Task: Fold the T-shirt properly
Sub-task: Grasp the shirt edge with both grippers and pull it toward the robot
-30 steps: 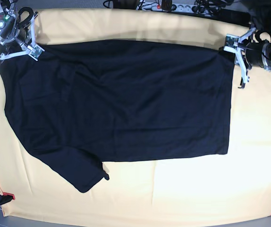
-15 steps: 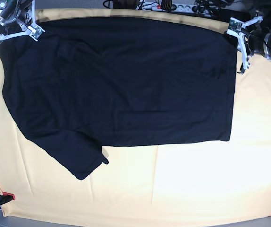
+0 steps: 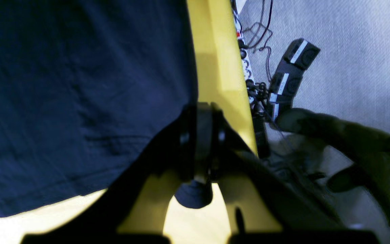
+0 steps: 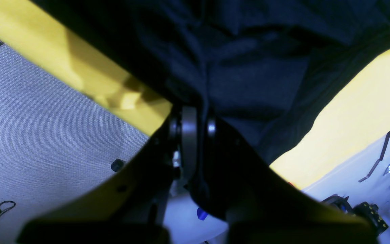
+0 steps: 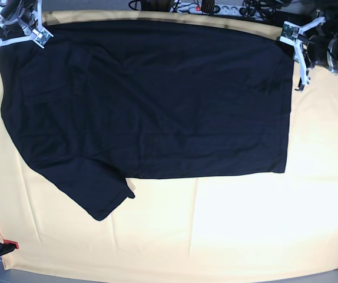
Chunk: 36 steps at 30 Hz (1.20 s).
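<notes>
Yellow table cloth point(image 5: 228, 224) bears T-shirt point(image 5: 157, 100), corners pinched between fingers point(image 3: 195, 142).

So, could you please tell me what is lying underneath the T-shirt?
The pale yellow table cloth shows around the T-shirt and evidently runs beneath it. Anything else under the dark cloth is covered and cannot be seen.

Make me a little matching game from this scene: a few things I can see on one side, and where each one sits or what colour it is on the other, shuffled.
Things:
1. T-shirt
2. table cloth
3. left tool
4. right tool

Descriptions:
A. pale yellow, spread under everything
B. shut on cloth at the top right corner of the base view
C. dark navy, lying flat
D. shut on cloth at the top left corner of the base view

Pairs: 1-C, 2-A, 3-B, 4-D
</notes>
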{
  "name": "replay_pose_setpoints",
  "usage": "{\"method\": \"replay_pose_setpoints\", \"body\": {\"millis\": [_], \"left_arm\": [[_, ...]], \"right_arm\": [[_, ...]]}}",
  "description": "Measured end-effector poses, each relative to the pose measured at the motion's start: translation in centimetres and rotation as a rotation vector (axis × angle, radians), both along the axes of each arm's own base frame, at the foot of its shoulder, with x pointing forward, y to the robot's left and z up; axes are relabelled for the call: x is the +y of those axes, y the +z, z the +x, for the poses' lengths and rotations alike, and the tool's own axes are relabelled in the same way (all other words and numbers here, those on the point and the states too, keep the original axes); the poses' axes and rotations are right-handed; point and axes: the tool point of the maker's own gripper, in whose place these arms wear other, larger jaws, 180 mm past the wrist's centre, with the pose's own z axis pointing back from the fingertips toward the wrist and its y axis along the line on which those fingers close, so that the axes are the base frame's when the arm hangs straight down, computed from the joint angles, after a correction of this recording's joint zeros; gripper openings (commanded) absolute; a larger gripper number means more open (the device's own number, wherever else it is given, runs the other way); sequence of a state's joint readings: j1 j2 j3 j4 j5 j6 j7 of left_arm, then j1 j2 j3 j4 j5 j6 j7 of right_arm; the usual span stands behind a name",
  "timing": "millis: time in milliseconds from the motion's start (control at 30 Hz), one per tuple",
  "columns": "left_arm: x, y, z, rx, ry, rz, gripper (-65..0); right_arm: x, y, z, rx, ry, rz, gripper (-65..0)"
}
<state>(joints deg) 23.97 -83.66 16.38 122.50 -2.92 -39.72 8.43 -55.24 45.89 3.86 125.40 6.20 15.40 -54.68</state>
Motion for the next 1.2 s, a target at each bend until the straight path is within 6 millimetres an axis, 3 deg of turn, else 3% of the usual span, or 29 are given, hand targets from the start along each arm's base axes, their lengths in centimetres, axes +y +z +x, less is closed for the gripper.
{"method": "replay_pose_setpoints", "body": {"millis": [233, 267, 367, 433, 633, 800, 1200], "left_arm": [[1.5, -0.4, -0.6, 0.061, 0.111, 0.119, -65.0], [1.5, -0.4, -0.6, 0.069, 0.118, 0.120, -62.3], [2.5, -0.7, -0.5, 0.060, 0.120, 0.175, -40.4], [2.6, -0.7, -0.5, 0.064, 0.125, 0.179, -29.8], [1.8, -0.2, -1.0, 0.071, 0.111, 0.170, -28.3], [1.6, 0.1, -0.4, 0.020, 0.072, 0.180, -28.3], [1.6, 0.3, 0.3, -0.041, 0.058, 0.212, -28.4]], "right_arm": [[0.3, 0.0, 0.1, -0.004, 0.002, 0.016, -64.3], [0.3, 0.0, 0.1, -0.004, 0.002, 0.016, -57.8], [-0.2, 0.1, 0.0, -0.002, -0.001, -0.010, -36.6], [-0.3, 0.1, 0.1, -0.003, 0.000, -0.013, -29.2], [-0.1, 0.4, 0.4, -0.021, -0.013, -0.014, -29.0], [2.4, 3.8, 3.2, -0.178, 0.014, 0.020, -29.0], [-1.9, 7.5, 6.2, -0.431, -0.051, -0.230, -29.0]]}}
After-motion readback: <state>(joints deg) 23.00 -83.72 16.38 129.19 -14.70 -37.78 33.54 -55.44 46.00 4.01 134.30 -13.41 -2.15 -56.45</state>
